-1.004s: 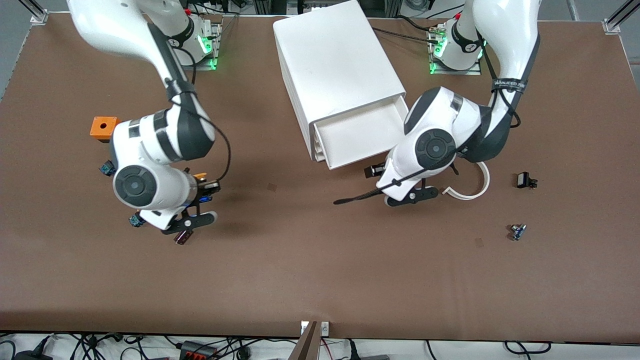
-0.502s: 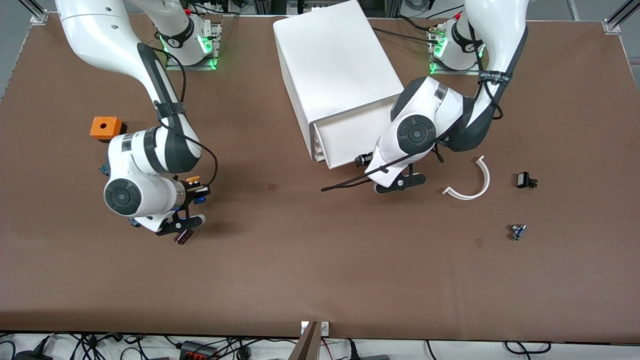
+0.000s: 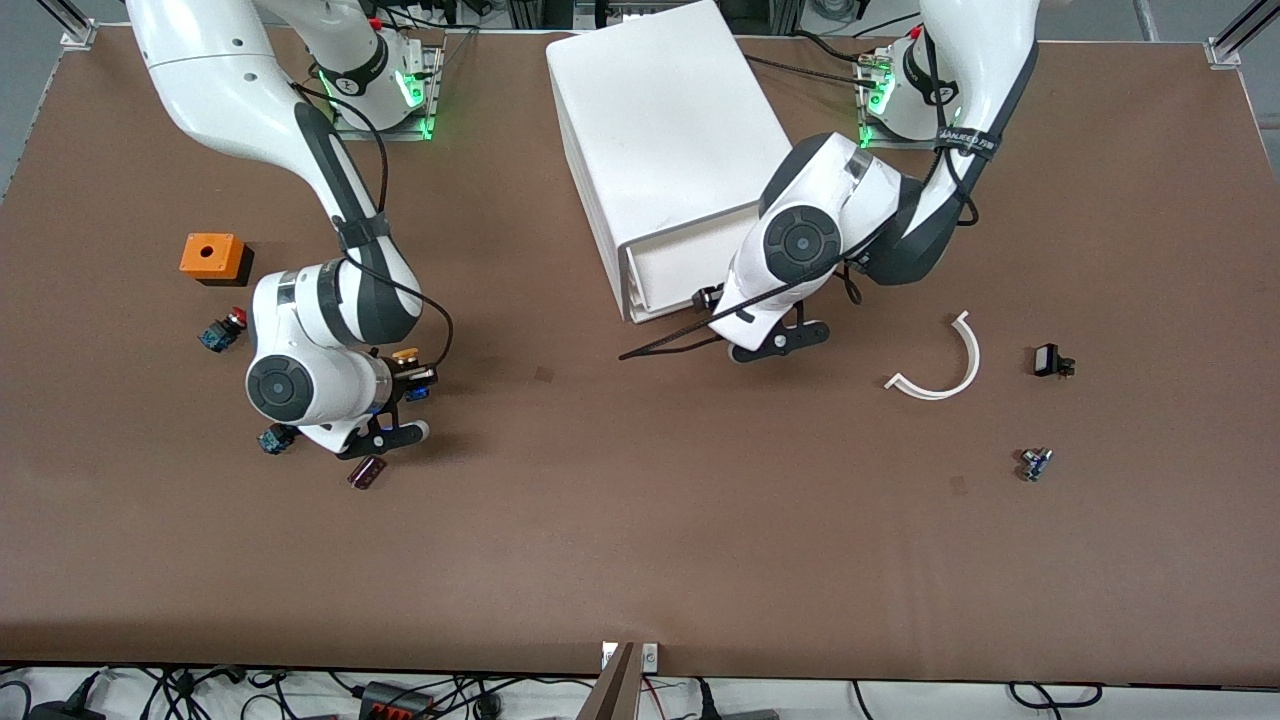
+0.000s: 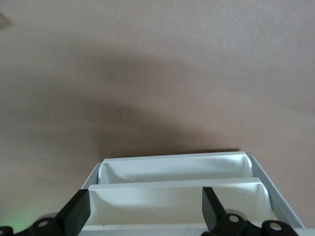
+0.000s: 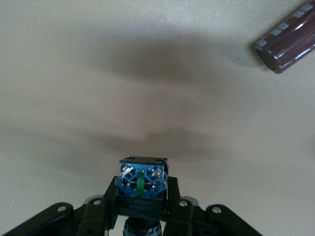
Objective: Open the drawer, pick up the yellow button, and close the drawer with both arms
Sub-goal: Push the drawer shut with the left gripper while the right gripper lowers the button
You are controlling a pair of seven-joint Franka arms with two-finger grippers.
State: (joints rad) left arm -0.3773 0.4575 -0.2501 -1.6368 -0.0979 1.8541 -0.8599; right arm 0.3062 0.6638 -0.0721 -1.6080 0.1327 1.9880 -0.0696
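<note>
Lowest thing worth mentioning on the brown worktop (image 3: 640, 540) is a dark maroon cylinder (image 3: 367, 472), lying in the lower-middle band of the front view toward the right arm's end. Just above it in the frame, the right gripper (image 3: 400, 388) is hovering over the worktop with its fingers (image 5: 109, 199) clamping the small orange-yellow-capped push button (image 3: 406, 356). The wrist cam is showing its blue base (image 5: 141, 184) sitting square between them, so that half looks sorted.

Higher up, around mid-frame, the left gripper (image 3: 735, 325) is sitting at the front wall of the white plastic drawer (image 3: 675, 270), fingers (image 4: 76, 214) spread wide apart and gripping nothing. The drawer is poking out of the white cabinet (image 3: 670, 130), which is filling the top centre and sitting skewed to the worktop edges.

My read: the closing push is what's happening now. I'd be pushing straight along the drawer's own slide line, not the worktop's, with contact centred on the front wall. Go slow, because an off-centre shove could jam it or scoot the whole cabinet.
</note>
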